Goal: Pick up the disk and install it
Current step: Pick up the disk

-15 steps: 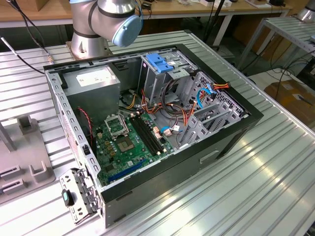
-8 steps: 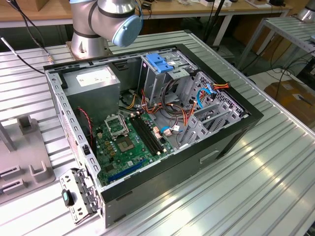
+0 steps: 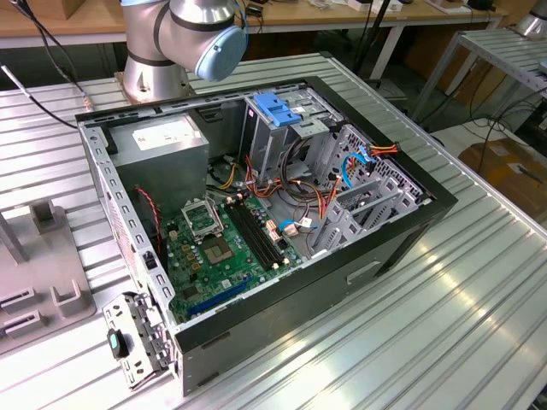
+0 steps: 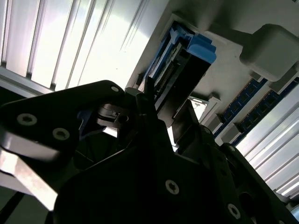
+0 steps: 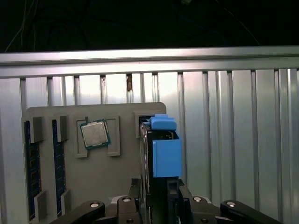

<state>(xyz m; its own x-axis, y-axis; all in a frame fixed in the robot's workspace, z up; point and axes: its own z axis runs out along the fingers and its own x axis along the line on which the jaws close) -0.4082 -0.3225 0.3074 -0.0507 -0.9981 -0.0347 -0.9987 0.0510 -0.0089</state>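
Note:
The disk (image 5: 164, 148) stands on its edge in a slot of a grey fixture plate (image 5: 124, 172), with its blue side rail facing up. In the second wrist view the disk (image 4: 180, 63) runs away from the camera with blue rails at its far end. In both wrist views my gripper (image 5: 159, 190) (image 4: 166, 109) sits right at the near end of the disk, with its black body straddling it. The disk rests in its slot.
A processor chip (image 5: 95, 134) and memory sticks (image 5: 32, 163) lie in other pockets of the plate. On the ribbed metal table (image 3: 444, 307) an open computer case (image 3: 256, 222) holds a grey power-supply box (image 3: 162, 141), a metal cage with a blue latch (image 3: 278, 109) and a green motherboard (image 3: 226, 248).

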